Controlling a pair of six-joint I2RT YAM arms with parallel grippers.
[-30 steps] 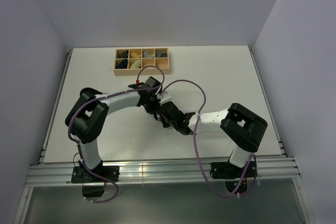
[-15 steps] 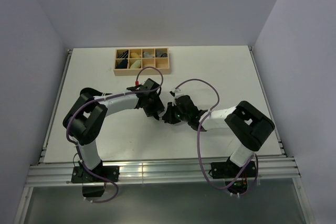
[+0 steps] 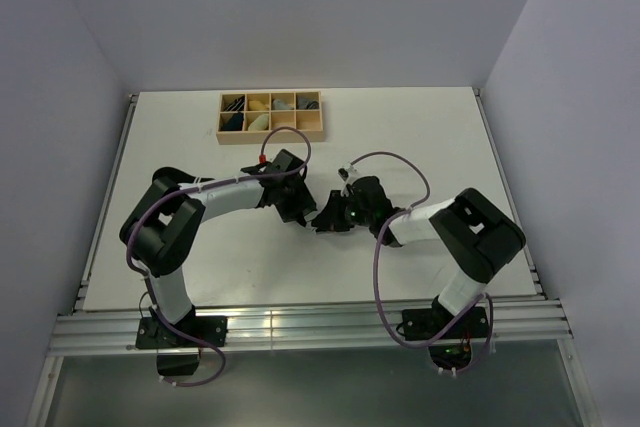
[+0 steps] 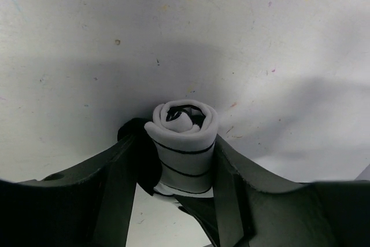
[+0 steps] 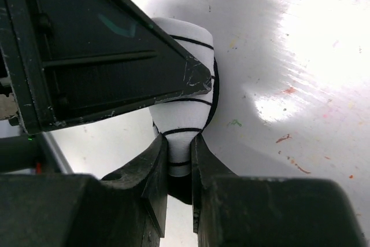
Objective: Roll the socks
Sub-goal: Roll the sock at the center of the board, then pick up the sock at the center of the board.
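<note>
Count: two arms, two grippers, one wooden box (image 3: 270, 137) with eight compartments at the far side of the table (image 3: 430, 147), and one bundle made of the two socks (image 4: 184, 143).

The socks are at mid-table, where both grippers meet. The white striped sock is wound into a tight roll with its spiral end showing, and black fabric lies against one side.

The left gripper (image 4: 179, 163) stands partly open, one finger on each side of the roll. Contact cannot be confirmed.

The right gripper (image 5: 180, 146) is narrow, its fingers pinching one end of the roll.
</note>
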